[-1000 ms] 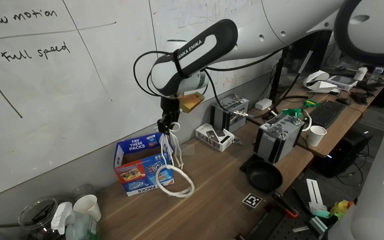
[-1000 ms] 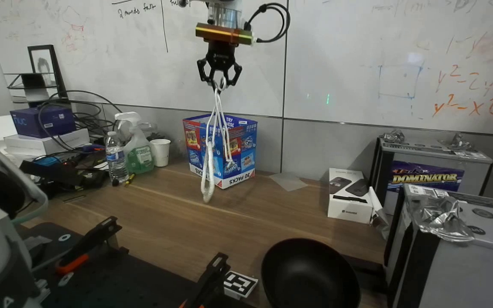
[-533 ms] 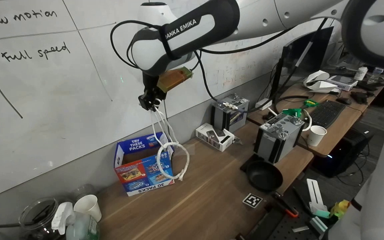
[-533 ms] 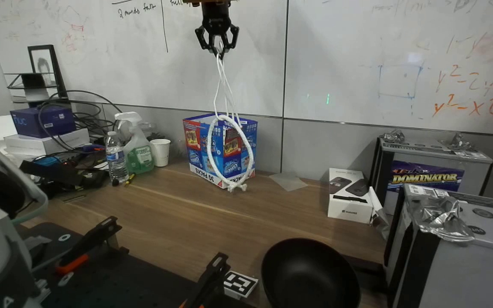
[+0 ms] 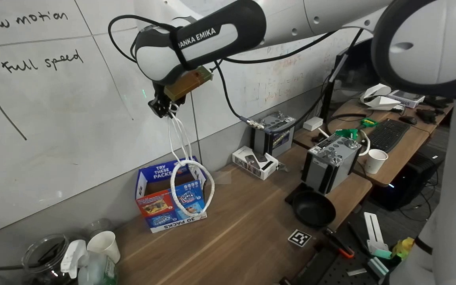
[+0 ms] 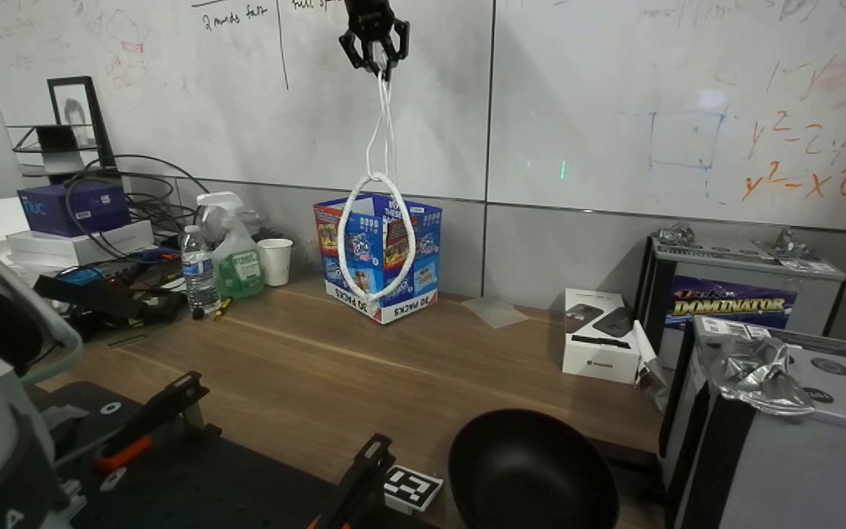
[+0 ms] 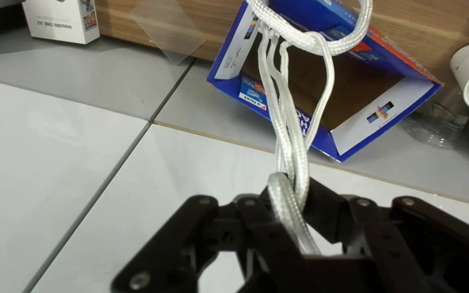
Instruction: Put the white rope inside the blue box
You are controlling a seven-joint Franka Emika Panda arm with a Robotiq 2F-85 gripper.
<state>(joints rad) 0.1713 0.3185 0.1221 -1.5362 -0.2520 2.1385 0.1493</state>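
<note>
Wrist view: the looped white braided rope is pinched between the jaws of the black two-fingered gripper, its lower loop outside the near wall of the rectangular blue cardboard box, so grasping seems done, lowering inside and release left.

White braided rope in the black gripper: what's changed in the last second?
In an exterior view, the black two-fingered gripper has moved up and toward picture left, raising the looped white braided rope, whose bottom ring has turned. Nothing was grabbed or released; the jaws stay shut on the rope. The blue cardboard box with red and white print stayed put.
</note>
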